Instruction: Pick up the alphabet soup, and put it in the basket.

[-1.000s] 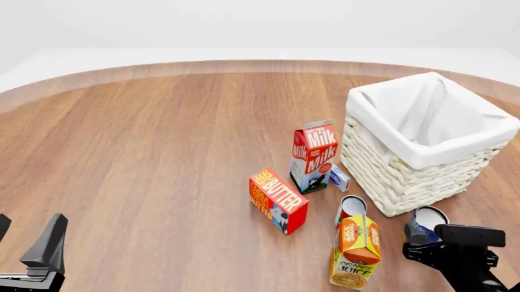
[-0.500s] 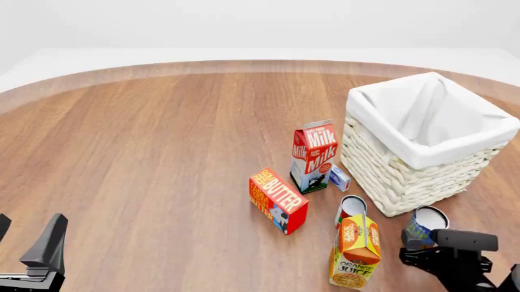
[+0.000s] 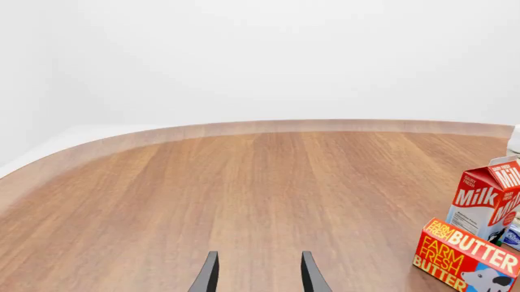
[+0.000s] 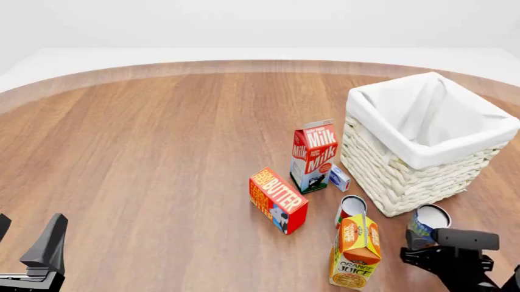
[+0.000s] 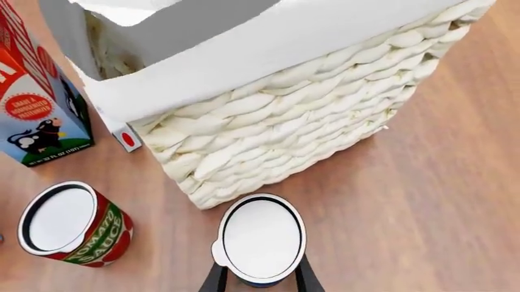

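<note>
The alphabet soup [image 5: 262, 238] is a blue-labelled can with a pale top. It stands on the table just in front of the basket's [image 4: 390, 176] near corner, and it shows in the front view as the alphabet soup [image 4: 427, 220]. My right gripper [image 5: 260, 271] reaches down over it, one finger against each side of the can. In the front view the right gripper [image 4: 436, 244] sits just in front of the can. The basket [image 5: 309, 121] is woven cream wicker with a white lining. My left gripper [image 3: 258, 274] stands open over bare wood, far off at the near left [image 4: 24, 243].
A tomato sauce can [image 4: 352, 207] and an orange juice carton [image 4: 355, 250] stand close to the left of the soup. A milk carton [image 4: 313, 155], a butter box [image 4: 278, 199] and a small white box [image 4: 339, 178] lie further left of the basket.
My right gripper has come down lower in front of the can. The can tipped slightly, then settled a little to the right. The left arm has not moved.
</note>
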Controlling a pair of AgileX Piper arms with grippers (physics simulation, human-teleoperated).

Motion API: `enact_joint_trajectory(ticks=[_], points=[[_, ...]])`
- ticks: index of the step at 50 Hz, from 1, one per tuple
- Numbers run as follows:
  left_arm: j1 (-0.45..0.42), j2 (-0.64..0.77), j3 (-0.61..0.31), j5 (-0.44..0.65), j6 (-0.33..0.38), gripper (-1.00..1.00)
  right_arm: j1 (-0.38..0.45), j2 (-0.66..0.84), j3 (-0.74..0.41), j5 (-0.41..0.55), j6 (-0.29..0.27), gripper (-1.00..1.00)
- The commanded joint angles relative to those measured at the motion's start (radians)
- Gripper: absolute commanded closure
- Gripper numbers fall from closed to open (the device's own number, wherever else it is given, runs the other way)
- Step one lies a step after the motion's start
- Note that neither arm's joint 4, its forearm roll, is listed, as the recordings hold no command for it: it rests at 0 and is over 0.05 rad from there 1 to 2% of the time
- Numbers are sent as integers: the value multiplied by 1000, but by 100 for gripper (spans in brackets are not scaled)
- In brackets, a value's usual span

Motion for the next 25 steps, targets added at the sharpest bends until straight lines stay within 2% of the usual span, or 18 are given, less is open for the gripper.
enact_joint_trajectory(ticks=[1, 5, 9, 25], points=[[0, 0, 0, 0, 0, -100, -3, -100, 0, 75, 15, 100], [0, 0, 0, 0, 0, -100, -2, -143, 0, 113, 13, 100], [0, 0, 0, 0, 0, -100, -2, -243, 0, 200, 11, 100], [0, 0, 0, 0, 0, -100, 2, -454, 0, 385, 0, 100]])
